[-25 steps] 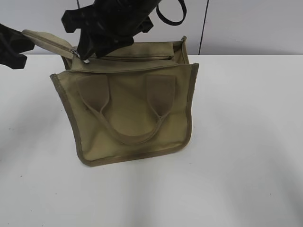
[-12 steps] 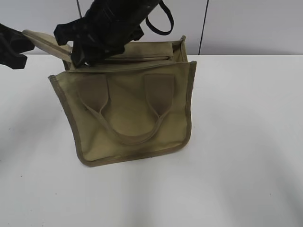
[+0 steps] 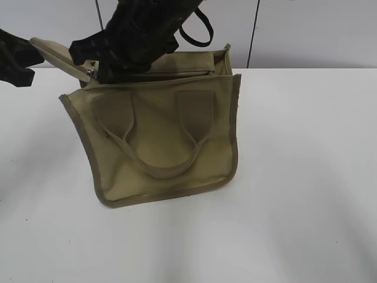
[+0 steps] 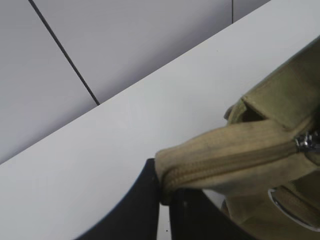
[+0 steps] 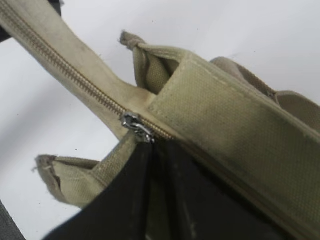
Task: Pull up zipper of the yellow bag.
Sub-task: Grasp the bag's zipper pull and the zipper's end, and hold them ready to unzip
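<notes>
The yellow bag (image 3: 159, 138) lies on the white table with its looped handle toward me. The zipper (image 3: 177, 73) runs along the bag's far top edge, and its tail tab (image 3: 50, 50) sticks out to the left. My left gripper (image 3: 26, 59) is shut on the end of that tab (image 4: 200, 160), with the jaws (image 4: 165, 200) pinching the fabric tip. My right gripper (image 3: 97, 69) reaches across from the top. It is closing on the small metal zipper pull (image 5: 134, 124) at the bag's left corner, with the jaws (image 5: 154, 147) just below it. The pull also shows in the left wrist view (image 4: 305, 142).
The white table (image 3: 306, 177) extends around the bag. A pale wall with dark vertical seams (image 3: 253, 35) stands just behind the bag. A black cable loop (image 3: 200, 32) hangs from the right arm above the bag's top edge.
My right gripper has moved down a little at the pull. The bag's top left corner has shifted slightly left. The left gripper has held its place.
</notes>
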### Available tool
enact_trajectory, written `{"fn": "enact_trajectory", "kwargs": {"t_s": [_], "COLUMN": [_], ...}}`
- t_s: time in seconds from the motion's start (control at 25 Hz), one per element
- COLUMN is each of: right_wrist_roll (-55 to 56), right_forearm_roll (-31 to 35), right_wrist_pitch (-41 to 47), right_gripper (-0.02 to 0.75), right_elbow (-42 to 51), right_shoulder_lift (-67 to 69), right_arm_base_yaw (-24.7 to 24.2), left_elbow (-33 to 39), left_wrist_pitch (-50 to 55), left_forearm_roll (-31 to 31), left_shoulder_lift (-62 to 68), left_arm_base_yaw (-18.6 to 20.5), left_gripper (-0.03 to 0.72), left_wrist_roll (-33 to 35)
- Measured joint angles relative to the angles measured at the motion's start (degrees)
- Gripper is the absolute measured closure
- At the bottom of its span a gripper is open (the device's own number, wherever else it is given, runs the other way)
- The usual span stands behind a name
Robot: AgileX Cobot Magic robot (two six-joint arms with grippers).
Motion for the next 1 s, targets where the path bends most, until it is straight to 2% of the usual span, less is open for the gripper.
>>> {"fn": "enact_trajectory", "kwargs": {"t_s": [0.2, 0.68, 1.0], "right_wrist_roll": [0.0, -1.93, -1.88], "right_forearm_roll": [-0.05, -0.71, -6.18], "right_wrist_pitch": [-0.42, 0.09, 6.35], "right_gripper": [0.735, 0.752, 0.752], "right_elbow": [0.0, 0.0, -0.09], "right_shoulder_lift": [0.0, -2.1, -3.6], "right_arm_base_yaw": [0.11, 0.11, 0.15], "left_elbow": [0.0, 0.0, 0.0], "left_wrist_pitch": [-0.02, 0.68, 0.91], "left_forearm_roll": [0.0, 0.0, -0.06], "left_shoulder_lift": [0.0, -0.37, -0.37], "left_arm_base_yaw": [0.0, 0.0, -0.06], "left_gripper": [0.68, 0.68, 0.68], "left_wrist_roll": [0.0, 0.0, 0.0]}}
